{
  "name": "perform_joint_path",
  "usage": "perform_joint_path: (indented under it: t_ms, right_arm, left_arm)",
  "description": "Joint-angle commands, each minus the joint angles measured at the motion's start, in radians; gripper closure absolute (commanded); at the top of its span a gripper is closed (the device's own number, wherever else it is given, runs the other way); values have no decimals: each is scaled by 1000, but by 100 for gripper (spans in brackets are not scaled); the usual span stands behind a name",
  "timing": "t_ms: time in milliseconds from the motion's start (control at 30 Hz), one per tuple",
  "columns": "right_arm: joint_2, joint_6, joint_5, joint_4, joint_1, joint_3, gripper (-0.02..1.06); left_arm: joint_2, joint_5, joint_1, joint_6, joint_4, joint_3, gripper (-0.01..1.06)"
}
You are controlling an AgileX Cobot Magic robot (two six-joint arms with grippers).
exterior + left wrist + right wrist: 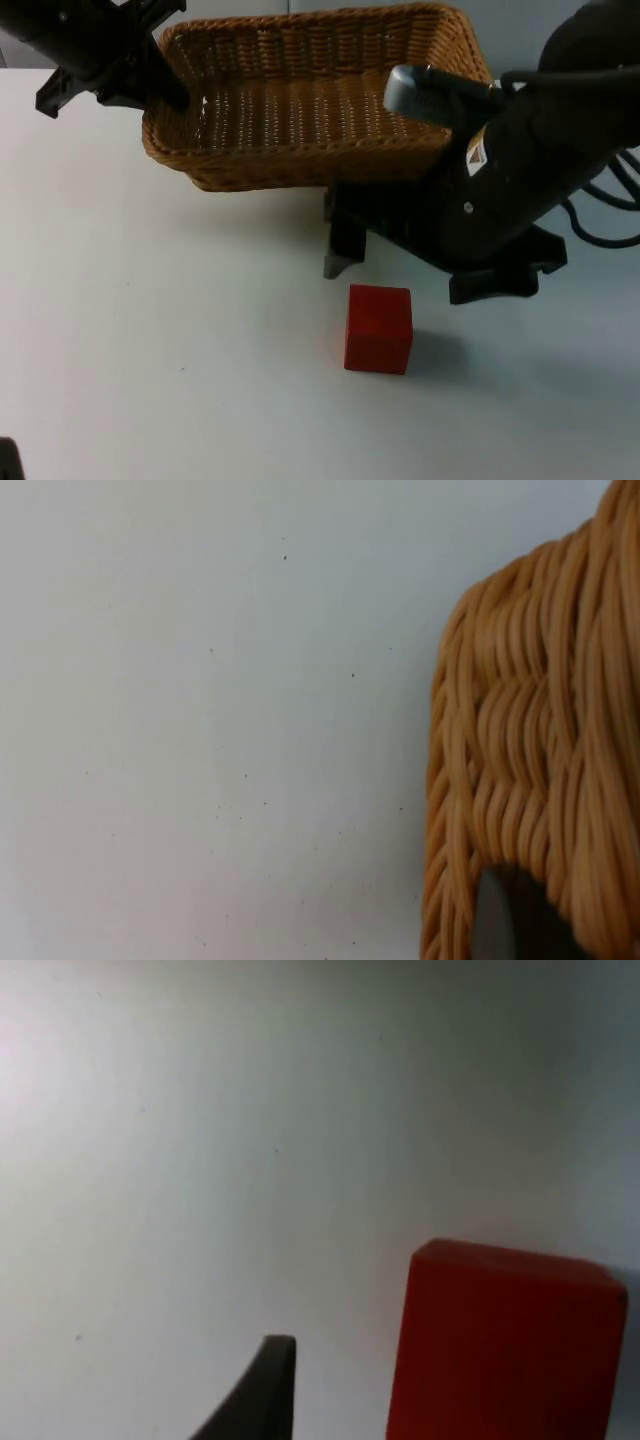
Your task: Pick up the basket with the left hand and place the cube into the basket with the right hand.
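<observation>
Clearly the red cube (379, 329) is sitting flat on the white bench (150, 350), alone, well in front of the wicker basket (310, 110), and it is not yet gripped. The right hand (430, 270) is hovering just behind it, its two black fingers spread wide, one fingertip (342, 258) ending to the cube's rear left and the other (495, 285) to its rear right, neither touching it. From the right wrist, the cube (505, 1345) is lying just beside one dark fingertip (262, 1390), bare bench between them.

The main risk, as I am judging it, is in the closing. The cube is sitting forward of the line between the fingers, so if the hand is lowered as it stands, a finger may land on the cube's top or push it forward instead of straddling it. The cube also looks slightly turned against the fingers' line, so a pinch could catch it on edges, twist it and let it slip out.

The left hand (165, 85) is at the basket's left end, gripping the woven rim; from its wrist a dark finger (500, 920) is pressing against the weave (530, 730). The basket's left end looks to be resting on the bench like the rest. Held by one corner, it could sag or swing, and the right arm is reaching close along its front wall, so a lift might brush it.
</observation>
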State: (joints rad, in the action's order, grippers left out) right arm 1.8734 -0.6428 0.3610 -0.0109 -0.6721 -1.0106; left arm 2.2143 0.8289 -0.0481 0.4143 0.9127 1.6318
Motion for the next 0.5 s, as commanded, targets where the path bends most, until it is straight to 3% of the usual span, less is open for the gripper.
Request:
perform_joint_path:
  t_ms: [0,167,233,267,300,333,400,433,467]
  right_arm:
    - [29,-13,6,11,-11,-5,-1]
    - [98,-16,22,11,-11,-5,1]
    - [125,-16,22,11,-11,-5,12]
    - [125,-16,22,11,-11,-5,12]
    - [135,-16,19,11,-11,-5,31]
    - [137,-16,18,11,-11,-5,41]
    - [139,-16,4,11,-11,-5,90]
    - [139,-16,0,11,-11,-5,104]
    - [139,-16,0,11,-11,-5,104]
  left_arm:
    - [-17,3,-2,-5,41,13,105]
    - [-17,3,-2,-5,41,13,105]
    - [-17,3,-2,-5,41,13,105]
    - [-17,3,-2,-5,41,13,105]
    - [-17,3,-2,-5,41,13,105]
    - [-17,3,-2,-5,41,13,105]
    - [-17,3,-2,-5,41,13,105]
    - [-17,3,-2,-5,41,13,105]
    - [-17,3,-2,-5,41,13,105]
